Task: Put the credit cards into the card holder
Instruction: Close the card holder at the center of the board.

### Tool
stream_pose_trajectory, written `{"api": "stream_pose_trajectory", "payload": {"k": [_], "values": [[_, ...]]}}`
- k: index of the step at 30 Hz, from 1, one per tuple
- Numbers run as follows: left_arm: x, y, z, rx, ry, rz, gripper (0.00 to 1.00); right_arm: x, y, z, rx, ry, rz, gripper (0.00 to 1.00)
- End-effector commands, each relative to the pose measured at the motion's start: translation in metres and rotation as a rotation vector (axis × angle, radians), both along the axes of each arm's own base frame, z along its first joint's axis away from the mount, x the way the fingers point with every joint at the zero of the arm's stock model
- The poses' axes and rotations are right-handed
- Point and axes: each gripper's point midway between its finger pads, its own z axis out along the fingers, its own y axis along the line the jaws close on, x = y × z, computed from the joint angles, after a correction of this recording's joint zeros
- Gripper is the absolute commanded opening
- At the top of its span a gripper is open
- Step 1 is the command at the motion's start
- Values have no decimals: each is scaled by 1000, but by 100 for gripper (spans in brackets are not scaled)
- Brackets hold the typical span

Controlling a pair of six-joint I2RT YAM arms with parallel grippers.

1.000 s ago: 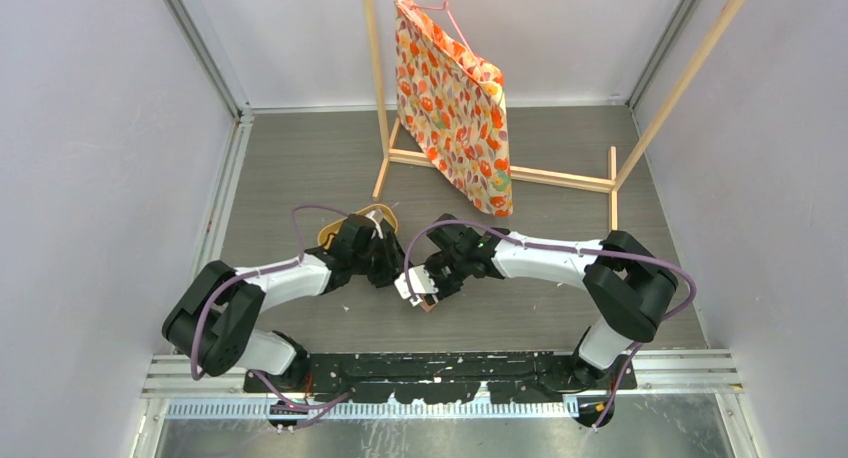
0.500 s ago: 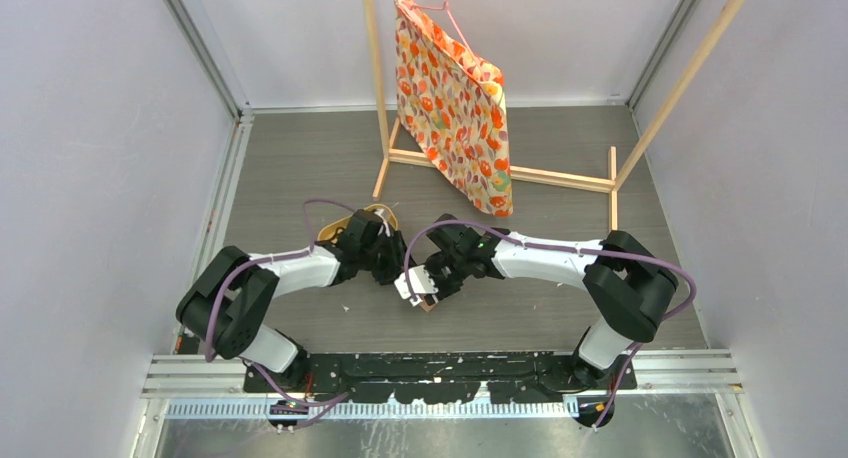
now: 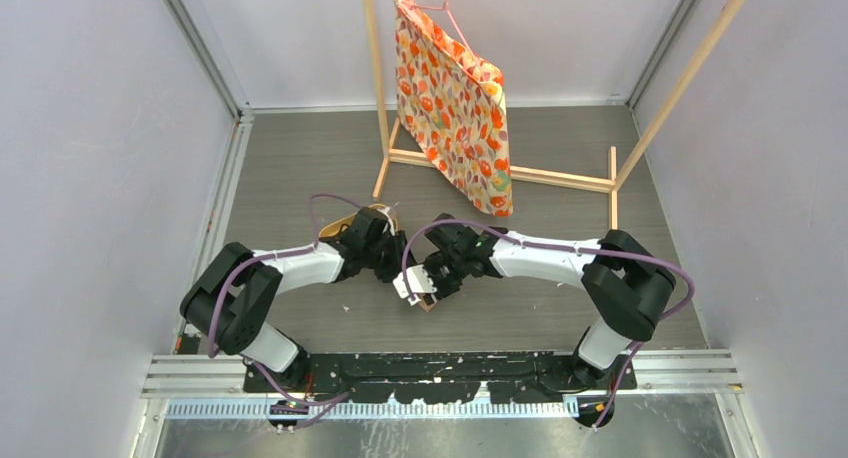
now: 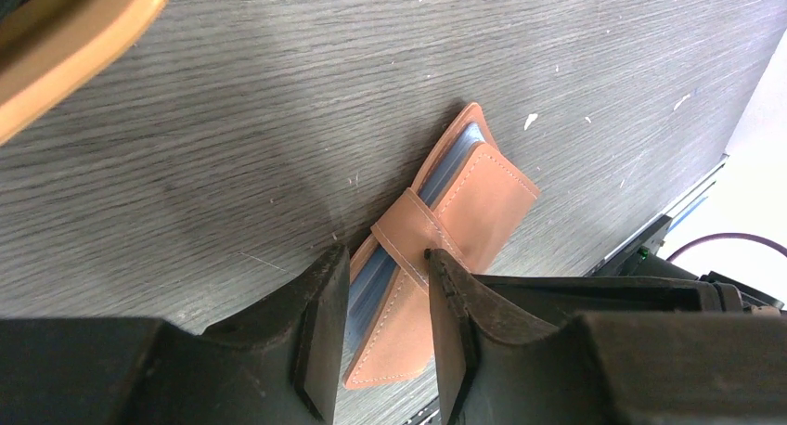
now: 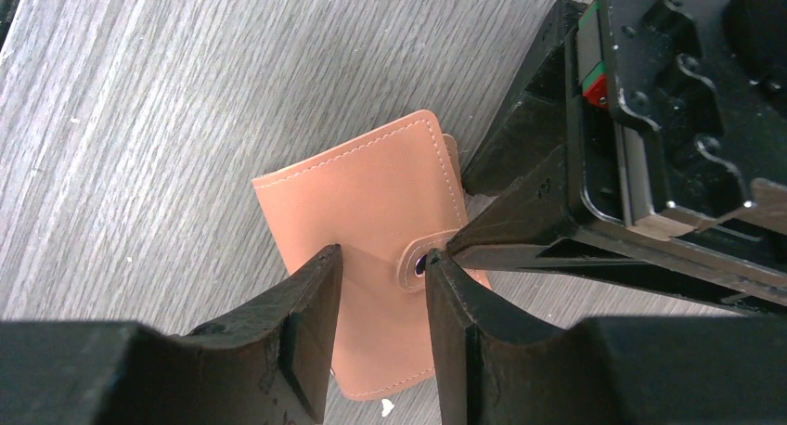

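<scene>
Card holder (image 5: 357,193) folded shut on table (image 4: 278,91), between both arms. Left gripper (image 4: 385,263) narrow, clamped across holder at snap tab (image 5: 415,258). Right gripper (image 5: 380,258) narrow, fingers straddling the tab; whether it grips, cannot tell.

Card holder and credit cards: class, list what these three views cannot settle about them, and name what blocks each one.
Top external: the card holder is nearly all under the left gripper and right gripper; one corner shows.
Left wrist: the tray is cut by the frame edge; contents unseen.
Right wrist: the holder is folded over, so credit cards inside cannot be told.
</scene>
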Motion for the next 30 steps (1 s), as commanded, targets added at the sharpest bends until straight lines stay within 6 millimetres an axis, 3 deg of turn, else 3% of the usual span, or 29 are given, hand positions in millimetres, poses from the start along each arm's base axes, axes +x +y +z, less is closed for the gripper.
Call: {"api": "stream_pose_trajectory", "payload": {"k": [1, 14, 30], "values": [[-38, 17, -33, 121, 121, -70, 37, -41, -50, -47, -241, 188, -21, 45], [-42, 19, -38, 133, 128, -85, 37, -44, -46, -31, -193, 298, -36, 45], [-41, 17, -42, 128, 136, -86, 37, -38, -59, -48, -228, 191, -20, 31]]}}
